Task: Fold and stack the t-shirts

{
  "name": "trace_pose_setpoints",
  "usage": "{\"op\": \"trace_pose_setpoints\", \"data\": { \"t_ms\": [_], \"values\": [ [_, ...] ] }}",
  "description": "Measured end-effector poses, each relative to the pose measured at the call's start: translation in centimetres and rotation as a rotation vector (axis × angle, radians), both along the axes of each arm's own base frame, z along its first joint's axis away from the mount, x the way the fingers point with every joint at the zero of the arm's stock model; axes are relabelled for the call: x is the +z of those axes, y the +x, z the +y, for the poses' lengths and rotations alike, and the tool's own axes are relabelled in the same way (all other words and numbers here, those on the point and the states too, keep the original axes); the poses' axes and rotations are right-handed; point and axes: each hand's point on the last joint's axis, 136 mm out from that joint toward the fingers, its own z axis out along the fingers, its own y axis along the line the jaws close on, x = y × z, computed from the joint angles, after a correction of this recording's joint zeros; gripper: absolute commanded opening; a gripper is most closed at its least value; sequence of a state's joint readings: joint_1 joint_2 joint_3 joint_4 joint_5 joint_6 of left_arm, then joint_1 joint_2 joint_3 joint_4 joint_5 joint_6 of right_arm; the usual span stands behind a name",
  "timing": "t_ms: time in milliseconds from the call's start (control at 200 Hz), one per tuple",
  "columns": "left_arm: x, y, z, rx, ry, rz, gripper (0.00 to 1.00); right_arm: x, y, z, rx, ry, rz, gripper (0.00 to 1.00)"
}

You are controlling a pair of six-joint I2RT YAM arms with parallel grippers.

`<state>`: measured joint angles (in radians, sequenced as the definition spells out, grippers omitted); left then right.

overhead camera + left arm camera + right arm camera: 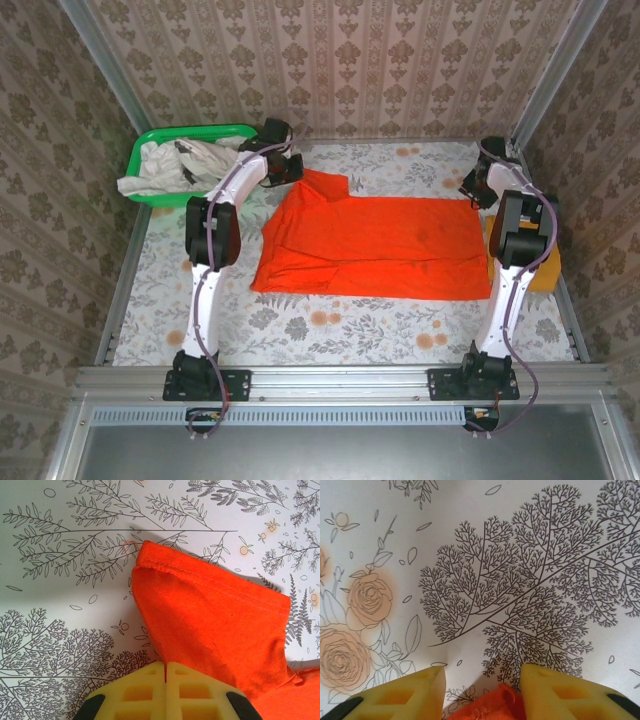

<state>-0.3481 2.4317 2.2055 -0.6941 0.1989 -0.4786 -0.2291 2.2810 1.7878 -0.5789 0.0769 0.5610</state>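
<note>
Right arm (pixel 515 240) hides most of yellow t-shirt (pixel 550 275).

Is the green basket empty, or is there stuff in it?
Not empty. Off-white cloth lies heaped in the basket, and some of it hangs out over the left rim.

Bright orange-red cloth t-shirt (pixel 375 245) spread flat mid-table, one sleeve at its upper-left corner; off-white cloth shirts (pixel 170 165) heaped in green plastic basket (pixel 190 131).
</note>
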Motion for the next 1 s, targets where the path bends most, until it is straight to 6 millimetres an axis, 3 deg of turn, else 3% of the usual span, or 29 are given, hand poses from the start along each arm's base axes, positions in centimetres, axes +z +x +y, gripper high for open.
{"op": "trace_pose_setpoints", "data": {
  "t_ms": [120,330,560,725,1000],
  "values": [
    [0.0,0.1,0.0,0.0,-0.002,-0.003,0.0,-0.1,-0.2,0.0,0.011,-0.001,0.011,0.33],
    [0.1,0.1,-0.2,-0.004,-0.009,-0.004,0.0,-0.3,-0.8,-0.4,0.028,-0.017,0.036,0.0],
    [-0.1,0.0,-0.3,-0.008,-0.016,0.0,0.0,-0.2,-0.8,-0.5,0.041,-0.024,0.028,0.0],
    [0.8,-0.4,-0.3,0.001,-0.035,-0.001,0.0,0.8,-2.5,0.6,0.069,-0.008,-0.005,0.0],
    [7.7,-2.3,-0.1,0.022,-0.101,-0.084,0.0,6.4,-3.5,1.6,0.114,-0.033,-0.169,0.0]
  ]
}}
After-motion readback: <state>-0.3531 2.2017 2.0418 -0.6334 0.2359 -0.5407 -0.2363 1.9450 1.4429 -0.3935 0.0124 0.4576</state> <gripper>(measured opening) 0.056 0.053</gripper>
